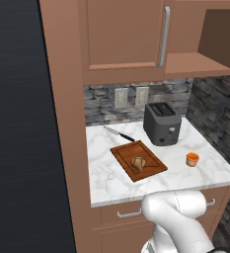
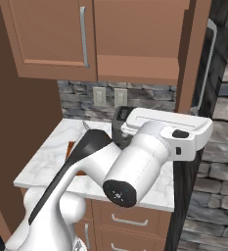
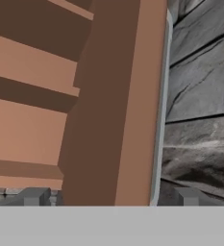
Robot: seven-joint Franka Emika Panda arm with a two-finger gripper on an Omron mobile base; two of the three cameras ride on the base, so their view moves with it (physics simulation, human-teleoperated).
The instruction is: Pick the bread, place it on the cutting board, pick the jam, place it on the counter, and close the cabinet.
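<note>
The bread [image 1: 138,163] lies on the cutting board [image 1: 124,155] at the middle of the counter [image 1: 106,178]. The jam [image 1: 192,159], an orange jar, stands upright on the marble to the board's right. The cabinet [image 1: 121,34] has its left door shut, and its right bay [image 1: 195,64] stands open with a bare shelf. In the right base view the open door [image 2: 191,54] is edge-on, and my hand is just below its lower end. My gripper [image 3: 111,197] is open, its fingertips [image 3: 34,196] wide apart, right up against the door's edge [image 3: 118,96] and its bar handle [image 3: 160,120].
A dark grey toaster [image 1: 162,123] stands at the back of the counter, with a knife [image 1: 119,133] lying to its left. Stone wall [image 1: 215,113] closes the right side, and a tall wooden panel [image 1: 62,148] the left. Drawers [image 1: 129,213] sit below the counter.
</note>
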